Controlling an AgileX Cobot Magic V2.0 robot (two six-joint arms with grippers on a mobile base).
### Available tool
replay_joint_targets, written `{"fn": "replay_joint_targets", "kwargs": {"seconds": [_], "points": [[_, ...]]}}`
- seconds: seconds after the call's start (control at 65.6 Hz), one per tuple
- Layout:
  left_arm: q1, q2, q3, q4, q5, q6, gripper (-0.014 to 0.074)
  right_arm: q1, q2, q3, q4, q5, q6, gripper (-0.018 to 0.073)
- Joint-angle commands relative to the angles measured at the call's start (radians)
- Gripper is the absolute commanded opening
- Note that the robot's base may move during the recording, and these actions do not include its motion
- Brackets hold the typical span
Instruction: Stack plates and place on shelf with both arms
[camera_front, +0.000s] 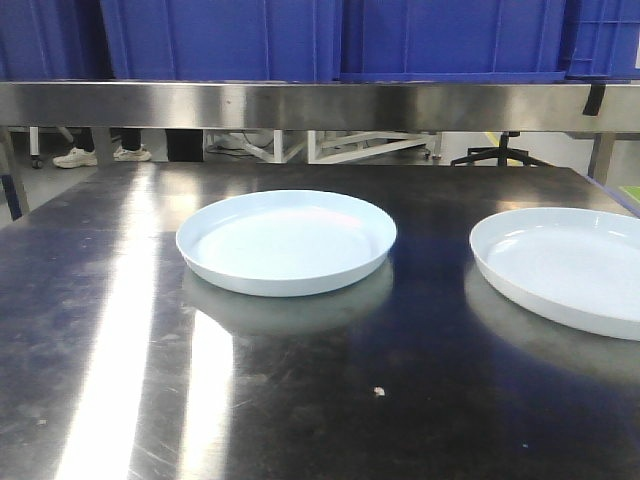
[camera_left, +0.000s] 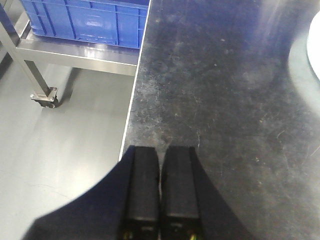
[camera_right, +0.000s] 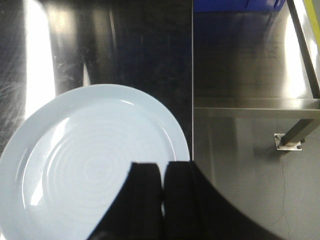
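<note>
Two pale blue-white plates lie apart on the steel table. One plate (camera_front: 287, 240) sits in the middle, the other plate (camera_front: 565, 265) at the right edge, cut off by the front view. My right gripper (camera_right: 162, 164) hangs shut and empty above the right side of that second plate (camera_right: 85, 165). Over the table's left edge my left gripper (camera_left: 160, 149) is shut on nothing, and a sliver of plate (camera_left: 315, 47) shows far to its right. Neither gripper appears in the front view. A steel shelf (camera_front: 300, 104) runs across the back.
Blue crates (camera_front: 220, 38) stand on the shelf above the table. Another blue crate (camera_left: 85, 22) rests on a wheeled steel rack left of the table. A steel frame (camera_right: 295, 115) stands right of the table edge (camera_right: 192, 75).
</note>
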Motion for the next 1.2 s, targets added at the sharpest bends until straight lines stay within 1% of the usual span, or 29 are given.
{"fn": "replay_joint_targets", "kwargs": {"seconds": [0.0,0.168,0.229,0.244,0.381,0.458,1.007,1.19], "points": [[0.001,-0.006,-0.028,0.001,-0.072,-0.011,0.0103,-0.001,-0.006,-0.037,-0.001,-0.050,-0.008,0.0105],[0.001,-0.006,-0.028,0.001,-0.072,-0.011,0.0103,-0.001,-0.006,-0.037,-0.001,-0.045,-0.008,0.0114],[0.001,-0.006,-0.028,0.001,-0.072,-0.011,0.0103,-0.001,-0.006,-0.037,-0.001,-0.039,-0.008,0.0139],[0.001,-0.006,-0.028,0.001,-0.072,-0.011,0.0103,-0.001,-0.006,-0.037,-0.001,-0.038,-0.008,0.0153],[0.001,-0.006,-0.028,0.001,-0.072,-0.011,0.0103,-0.001,-0.006,-0.037,-0.001,-0.025,-0.008,0.0375],[0.001,-0.006,-0.028,0.001,-0.072,-0.011,0.0104,-0.001,-0.006,-0.037,-0.001,-0.020,-0.008,0.0444],[0.001,-0.006,-0.028,0.001,-0.072,-0.011,0.0103,-0.001,-0.004,-0.037,-0.001,-0.017,-0.008,0.0445],[0.001,-0.006,-0.028,0.001,-0.072,-0.011,0.0103,-0.005,0.068,-0.037,-0.001,-0.049,-0.008,0.0445]]}}
